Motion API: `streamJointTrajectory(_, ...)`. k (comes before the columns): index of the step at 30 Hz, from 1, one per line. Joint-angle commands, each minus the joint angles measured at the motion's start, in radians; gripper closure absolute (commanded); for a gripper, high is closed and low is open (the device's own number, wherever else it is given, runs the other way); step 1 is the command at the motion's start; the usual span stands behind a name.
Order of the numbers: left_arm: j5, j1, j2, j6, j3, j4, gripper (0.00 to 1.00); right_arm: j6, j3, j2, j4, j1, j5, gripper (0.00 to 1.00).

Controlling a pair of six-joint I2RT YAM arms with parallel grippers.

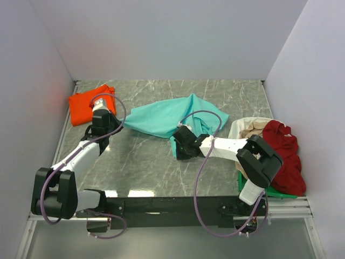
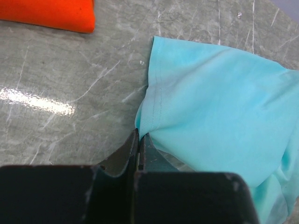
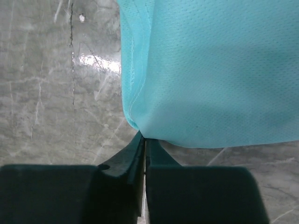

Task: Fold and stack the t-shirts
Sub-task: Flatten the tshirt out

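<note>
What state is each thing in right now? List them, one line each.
Teal t-shirt: unfolded, crumpled on the table, pinched at two edges.
Orange t-shirt: folded, far left, untouched.
Dark red t-shirt: crumpled in the pile at the right.
Beige t-shirt: crumpled, in the same pile.
Left tool: shut on the teal edge.
Right tool: shut on the teal edge.

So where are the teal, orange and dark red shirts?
teal t-shirt (image 1: pixel 161 116): top view, middle of the cloth.
orange t-shirt (image 1: pixel 83 108): top view, centre of the bundle.
dark red t-shirt (image 1: pixel 285 148): top view, middle of the heap.
</note>
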Motion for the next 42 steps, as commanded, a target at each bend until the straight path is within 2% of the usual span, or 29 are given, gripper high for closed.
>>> streamJointTrajectory(1,0.007,0.009,-0.014,0.023,-0.004,0.017,0.99,0.01,0.003,0.009,-0.023,0.008,0.042,1.0)
streamJointTrajectory(5,0.017,0.047,-0.012,0.038,0.008,0.006,0.99,-0.008,0.033,-0.085,-0.121,-0.002,0.138,1.0)
streamJointTrajectory(8,0.06,0.092,0.015,0.053,0.073,-0.032,0.99,-0.051,0.095,-0.218,-0.261,-0.051,0.213,1.0)
streamJointTrajectory(13,0.102,0.161,0.028,0.086,0.244,-0.141,0.99,-0.106,0.241,-0.408,-0.391,-0.163,0.277,1.0)
streamJointTrajectory(18,0.14,0.265,-0.052,0.104,0.352,-0.208,0.99,-0.144,0.321,-0.638,-0.451,-0.254,0.313,1.0)
streamJointTrajectory(26,0.177,0.273,-0.271,0.047,0.331,-0.241,1.0,-0.169,0.439,-0.812,-0.503,-0.272,0.347,1.0)
streamJointTrajectory(29,0.163,0.271,-0.35,0.049,0.352,-0.283,1.0,-0.184,0.468,-0.844,-0.489,-0.271,0.326,1.0)
streamJointTrajectory(33,0.209,0.271,-0.354,0.056,0.381,-0.301,1.0,-0.206,0.51,-0.814,-0.437,-0.277,0.317,1.0)
streamJointTrajectory(42,0.324,0.271,-0.134,0.049,0.482,-0.265,0.99,-0.272,0.653,-0.538,-0.311,-0.442,0.106,1.0)
